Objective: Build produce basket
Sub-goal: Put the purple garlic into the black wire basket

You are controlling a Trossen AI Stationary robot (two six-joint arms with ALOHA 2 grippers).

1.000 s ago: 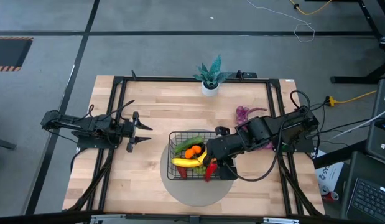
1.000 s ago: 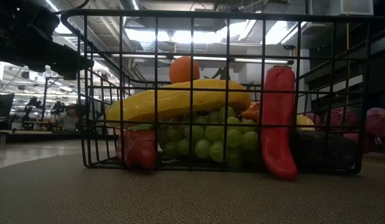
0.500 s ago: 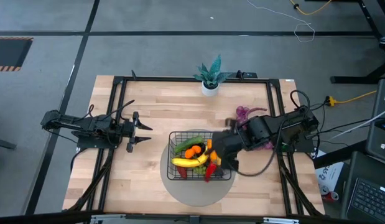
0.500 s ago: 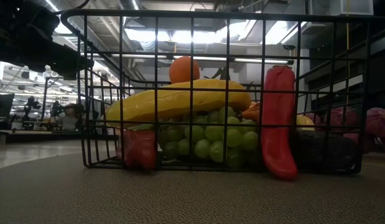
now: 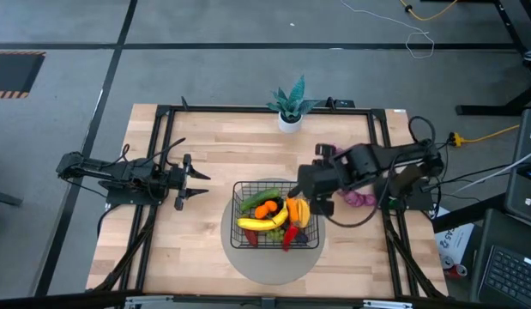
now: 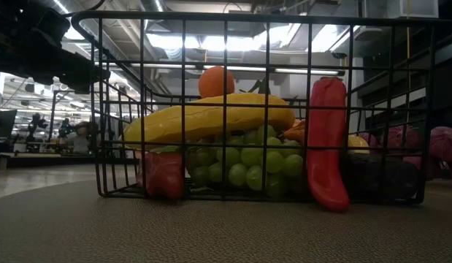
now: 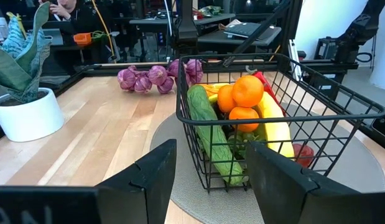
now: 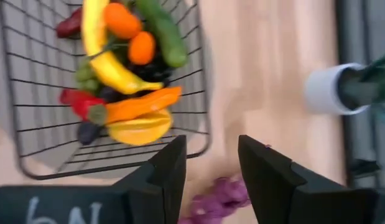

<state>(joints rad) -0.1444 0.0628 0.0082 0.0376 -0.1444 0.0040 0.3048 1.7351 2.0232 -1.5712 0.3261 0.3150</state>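
The right gripper [image 5: 301, 184] hangs with its fingers parted and nothing between them, just past the basket [image 5: 241, 193] corner. Below and ahead of it the basket sits on the round grey disc [image 5: 269, 268], holding the banana [image 5: 253, 223], oranges [image 5: 265, 209], cucumber [image 5: 258, 197], grapes [image 6: 247, 164] and red pepper [image 6: 326, 142]. The purple string [image 5: 355, 197] lies behind that gripper. The left gripper [image 5: 199, 182] waits released, well apart
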